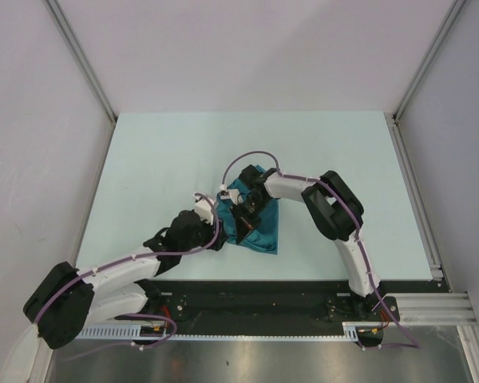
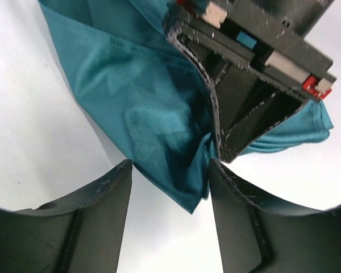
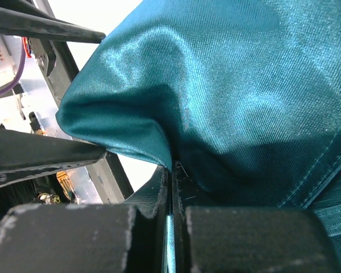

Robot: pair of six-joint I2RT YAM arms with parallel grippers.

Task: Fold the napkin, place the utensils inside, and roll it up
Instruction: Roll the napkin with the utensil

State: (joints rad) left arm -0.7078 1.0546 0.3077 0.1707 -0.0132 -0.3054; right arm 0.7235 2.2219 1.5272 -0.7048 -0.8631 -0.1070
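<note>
**Desk:** What does the overhead camera give you?

**Operator:** I see the teal, slightly shiny cloth napkin bunched in a rough triangle on the pale green surface, towards its near edge. Both arms meet over it. My right gripper sits on the middle of the cloth and my left gripper is at its left edge. I find no spoon in this view.

**Desk:** And the left wrist?

**Operator:** My left gripper's jaws stand apart, released and holding nothing. A hanging corner of the napkin dangles between them, close to the right-hand finger. I cannot tell whether it touches. Above it, the right gripper is clenched on a fold, which is down close to the surface.

**Desk:** Right wrist?

**Operator:** The fingers there are pressed together with a pinch of napkin caught between them. The rest of the cloth billows above. No spoon here either.

**Desk:** How will it handle?

**Operator:** I judge it light, limp and slippery. It drapes and sags, and it won't keep a crease unaided. With that sheen, a shallow pinch could slide off. I would take it at a hemmed corner or edge, seated deep in the jaws, and keep it low so each fold lies flat.
</note>
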